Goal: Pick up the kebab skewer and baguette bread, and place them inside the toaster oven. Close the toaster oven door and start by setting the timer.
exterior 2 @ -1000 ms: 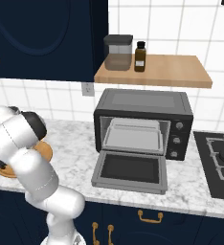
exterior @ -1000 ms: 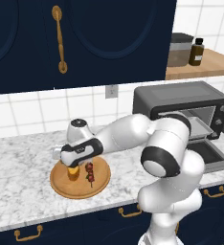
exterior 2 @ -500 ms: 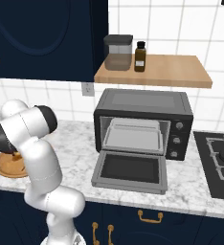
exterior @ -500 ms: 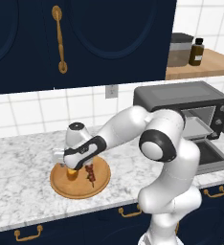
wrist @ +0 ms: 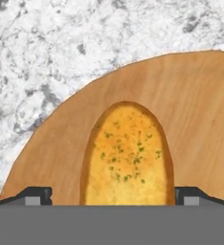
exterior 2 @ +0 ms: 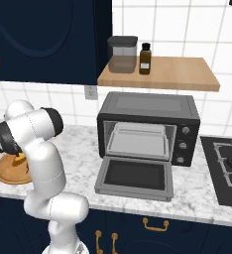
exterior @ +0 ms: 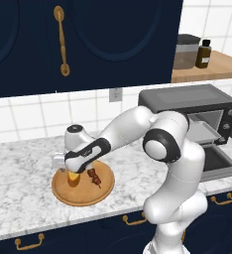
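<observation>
The golden baguette bread (wrist: pixel 127 153) lies on a round wooden board (wrist: pixel 190 105), and my gripper (wrist: pixel 112 195) stands open astride it, one fingertip (wrist: pixel 35 195) on each side. In the left base view the gripper (exterior: pixel 71 171) hangs low over the bread (exterior: pixel 73 178), with the kebab skewer (exterior: pixel 94 177) just to its right on the board (exterior: pixel 83 193). The toaster oven (exterior 2: pixel 147 126) stands on the counter further right, its door (exterior 2: pixel 134 176) dropped flat open and a metal tray (exterior 2: pixel 137 140) inside.
The marble counter (exterior: pixel 19 173) stretches left of the board. A wooden shelf (exterior 2: pixel 160 74) above the oven carries a canister (exterior 2: pixel 122 54) and a dark bottle (exterior 2: pixel 145 58). A stove burner (exterior 2: pixel 227 166) lies right of the oven. Dark cabinets hang overhead.
My hand has shifted only slightly over the board, and the open fingers now straddle the bread. Bread and oven have stayed put, but the skewer has turned a little on the board.
</observation>
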Tool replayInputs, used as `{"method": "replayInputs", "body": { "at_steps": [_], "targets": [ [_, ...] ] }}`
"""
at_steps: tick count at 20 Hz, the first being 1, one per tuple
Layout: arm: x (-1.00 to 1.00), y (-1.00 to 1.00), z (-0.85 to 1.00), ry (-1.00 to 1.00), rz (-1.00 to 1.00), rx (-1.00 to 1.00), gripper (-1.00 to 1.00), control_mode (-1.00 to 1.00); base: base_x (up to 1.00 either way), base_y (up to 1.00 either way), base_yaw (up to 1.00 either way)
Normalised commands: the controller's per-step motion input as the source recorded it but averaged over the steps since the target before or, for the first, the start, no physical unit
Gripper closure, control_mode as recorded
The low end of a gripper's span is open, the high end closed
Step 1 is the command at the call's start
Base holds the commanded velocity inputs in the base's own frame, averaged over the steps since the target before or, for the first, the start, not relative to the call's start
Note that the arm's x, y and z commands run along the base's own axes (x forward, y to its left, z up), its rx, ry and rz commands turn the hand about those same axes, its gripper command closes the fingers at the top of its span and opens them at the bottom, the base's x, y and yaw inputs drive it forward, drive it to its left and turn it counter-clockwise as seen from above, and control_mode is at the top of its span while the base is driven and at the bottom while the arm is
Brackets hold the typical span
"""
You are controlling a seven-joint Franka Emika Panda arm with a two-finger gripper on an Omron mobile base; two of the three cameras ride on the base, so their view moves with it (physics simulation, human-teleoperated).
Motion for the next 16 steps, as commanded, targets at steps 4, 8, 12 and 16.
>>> {"method": "replayInputs", "body": {
  "at_steps": [4, 8, 12, 16],
  "targets": [
    [-0.25, -0.12, -0.04, 0.00, 0.00, 0.00, -1.00, -1.00, 0.00, 0.00, 0.00],
    [-0.28, -0.14, -0.05, 0.00, 0.00, 0.00, -1.00, -1.00, 0.00, 0.00, 0.00],
    [-0.05, -0.12, -0.04, 0.00, -0.02, 0.00, -1.00, -1.00, 0.00, 0.00, 0.00],
    [0.01, 0.00, -0.01, 0.01, -0.07, 0.00, -1.00, -1.00, 0.00, 0.00, 0.00]
  ]
}}
